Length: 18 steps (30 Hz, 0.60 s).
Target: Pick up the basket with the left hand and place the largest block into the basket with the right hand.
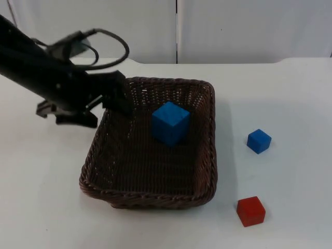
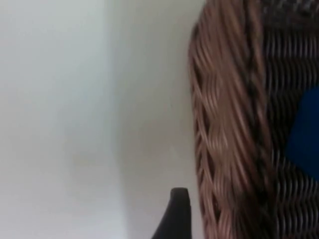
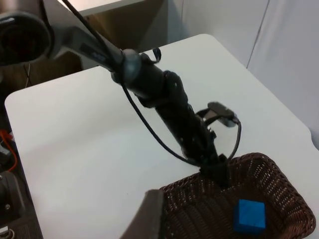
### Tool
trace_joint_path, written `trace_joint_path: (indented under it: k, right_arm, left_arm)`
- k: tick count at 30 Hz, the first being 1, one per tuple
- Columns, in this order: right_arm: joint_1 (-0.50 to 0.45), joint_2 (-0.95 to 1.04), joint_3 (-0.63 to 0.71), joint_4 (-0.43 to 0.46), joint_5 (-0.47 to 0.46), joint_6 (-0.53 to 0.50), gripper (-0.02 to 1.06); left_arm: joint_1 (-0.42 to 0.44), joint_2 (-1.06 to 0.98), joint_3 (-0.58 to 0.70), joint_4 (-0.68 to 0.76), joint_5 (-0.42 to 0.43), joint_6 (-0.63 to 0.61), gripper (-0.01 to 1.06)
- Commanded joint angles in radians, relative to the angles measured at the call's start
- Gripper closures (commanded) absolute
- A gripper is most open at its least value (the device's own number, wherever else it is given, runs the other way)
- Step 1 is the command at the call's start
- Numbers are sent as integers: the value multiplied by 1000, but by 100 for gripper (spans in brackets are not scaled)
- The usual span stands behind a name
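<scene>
Straddling the back left rim of the basket (image 1: 155,199) is my left pincer (image 1: 120,101), one finger outside the wicker wall and the other reaching inside it, part open and not clamped on that rim. The basket is dark brown woven wicker, roughly square with rounded corners, and it sits near the middle of the white tabletop (image 1: 41,197). From my left wrist I see the braided rim (image 2: 224,139) close up, with my black fingertip (image 2: 177,214) just beside its outer face and bare tabletop (image 2: 60,124) beyond.

Inside the basket stands the large blue block (image 1: 170,123), toward the back right part of the woven floor, one corner turned to the front. My left wrist catches a patch of that blue (image 2: 305,134) past the rim.

To the right of the basket, on the tabletop and well apart from it, lies a small blue block (image 1: 259,141). Nearer the front edge sits a red block (image 1: 251,211), a little bigger than the small blue one, just off the basket's front right corner.

From my right wrist I look down on the basket (image 3: 284,189), the blue block (image 3: 249,216) in it, and my left arm (image 3: 169,109) reaching to its rim. I cannot tell how my right pincer stands.
</scene>
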Motion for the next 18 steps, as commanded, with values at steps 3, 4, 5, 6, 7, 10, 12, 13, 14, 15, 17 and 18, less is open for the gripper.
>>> trace_joint_path:
  k: [3,4,5,6,7,10,12,13,14,15,17,18]
  right_arm:
    - [-3,-6,0,4,4,-5,21]
    - [-3,-6,0,4,4,-5,21]
    - [-3,-6,0,4,4,-5,21]
    - [-3,-6,0,3,4,-10,21]
    - [-3,-6,0,3,4,-12,21]
    - [-3,-6,0,3,4,-12,21]
    - [-3,-6,0,3,4,-12,21]
    - [-3,-8,0,3,4,-12,21]
    - [-3,-8,0,3,4,-12,21]
    - [-3,-16,1,3,4,-12,21]
    - [-3,-26,16,3,4,-12,21]
    - [-3,-47,42,4,4,-12,21]
  left_arm:
    - [4,-84,-4,130,-24,-74,32]
    - [4,-104,-4,151,-24,-84,32]
    - [4,-104,-4,151,-24,-84,32]
    - [4,-125,-4,164,-22,-94,32]
    - [4,-146,-4,180,-16,-109,32]
    - [4,-214,-4,207,-3,-133,32]
    - [4,-234,-4,215,4,-133,32]
    - [4,-274,-4,230,17,-148,32]
    - [4,-301,-4,242,28,-155,32]
    - [4,-325,-4,250,40,-155,32]
    - [4,-355,-3,253,52,-155,32]
    - [4,-386,-1,258,66,-155,32]
